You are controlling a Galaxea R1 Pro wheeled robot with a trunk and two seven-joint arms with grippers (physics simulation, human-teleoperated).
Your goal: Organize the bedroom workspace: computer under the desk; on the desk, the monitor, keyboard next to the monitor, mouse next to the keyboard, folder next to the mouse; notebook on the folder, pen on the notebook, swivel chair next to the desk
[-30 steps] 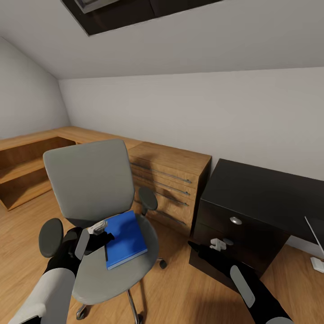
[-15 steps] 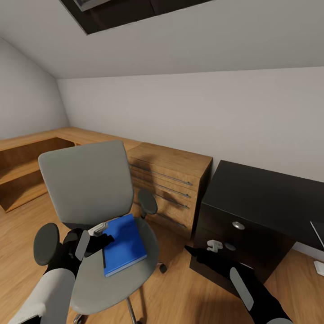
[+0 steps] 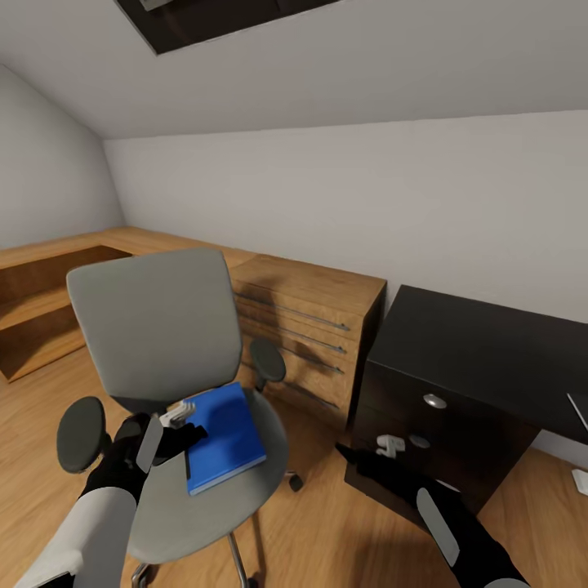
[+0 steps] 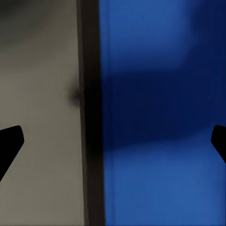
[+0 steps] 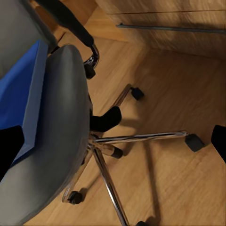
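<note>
Folder [image 3: 224,438] is seen directly beneath spread left gripper [image 3: 181,415], its edge between fingers; seat margin [image 4: 40,94] is exposed alongside.

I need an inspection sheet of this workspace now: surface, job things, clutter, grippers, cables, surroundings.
Surface: black-topped desk with dark drawer unit, visible top bare.
Job things: flat bright-blue folder lies on the seat of the grey padded swivel chair; chair stands apart from the desk.
Clutter: nothing seen.
Grippers: left gripper open, over the folder's edge, one finger over the seat, the other over the folder; right gripper open, empty, between chair and drawer unit.
Cables: nothing seen.
Surroundings: light-wood dresser, low wooden shelf, wood floor, sloped white walls.
</note>
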